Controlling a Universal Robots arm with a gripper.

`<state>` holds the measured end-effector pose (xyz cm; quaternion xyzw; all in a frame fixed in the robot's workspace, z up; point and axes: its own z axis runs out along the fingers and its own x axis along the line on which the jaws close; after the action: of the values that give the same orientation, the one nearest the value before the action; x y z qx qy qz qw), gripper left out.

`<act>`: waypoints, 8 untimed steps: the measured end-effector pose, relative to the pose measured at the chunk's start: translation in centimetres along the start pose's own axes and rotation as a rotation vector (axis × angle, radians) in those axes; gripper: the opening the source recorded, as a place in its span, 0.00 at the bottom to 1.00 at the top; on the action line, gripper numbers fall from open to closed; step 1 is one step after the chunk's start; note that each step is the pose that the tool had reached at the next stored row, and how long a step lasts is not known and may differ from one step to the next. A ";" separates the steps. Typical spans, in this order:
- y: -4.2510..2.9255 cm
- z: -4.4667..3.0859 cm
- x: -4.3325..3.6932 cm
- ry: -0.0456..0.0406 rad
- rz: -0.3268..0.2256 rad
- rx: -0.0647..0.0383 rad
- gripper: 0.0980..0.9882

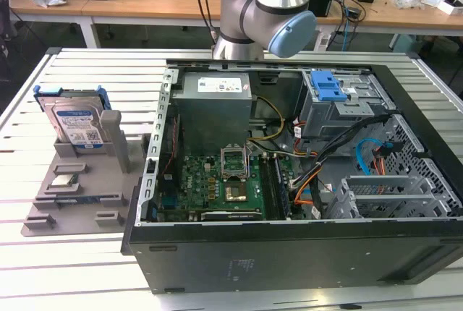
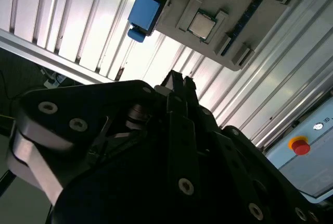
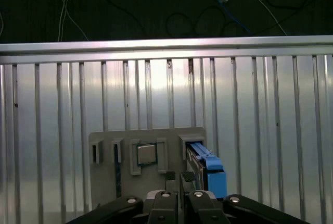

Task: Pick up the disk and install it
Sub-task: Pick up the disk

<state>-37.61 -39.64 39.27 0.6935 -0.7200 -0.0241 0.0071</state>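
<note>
The disk (image 1: pixel 76 119) stands on its edge in a slot at the back of a grey holder (image 1: pixel 72 213), and it leans a little. The holder lies on a table made of metal strips (image 1: pixel 94 72), on the exterior view's left. The disk is silver with a blue and white label and has blue rails on its sides. A small square chip (image 1: pixel 65 181) sits in the holder just in front of the disk. A big open computer case (image 1: pixel 289 253) lies beside the holder, on the exterior view's right, and the robot arm (image 1: pixel 268 7) stands behind it. In the first wrist view the pincer (image 3: pixel 178 175) hangs above the holder, with the disk (image 3: pixel 208 166) just beside its tips and the chip (image 3: pixel 147 154) near too. It is not touching the disk. In the second wrist view the pincer (image 2: pixel 179 81) has its two black fingers (image 2: pixel 174 104) pressed close together, and there is nothing between them. The blue rail of the disk (image 2: pixel 143 11) shows past the fingers.
</note>
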 end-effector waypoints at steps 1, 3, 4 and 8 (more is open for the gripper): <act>0.00 0.00 0.00 0.0000 0.000 0.000 0.08; 0.00 0.00 0.00 0.0000 0.000 0.000 0.22; 0.00 0.00 0.00 0.0000 0.000 0.000 0.29; -0.03 0.01 -0.04 -0.0001 0.000 0.000 0.43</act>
<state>-37.58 -39.61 39.26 0.6936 -0.7199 -0.0242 0.0070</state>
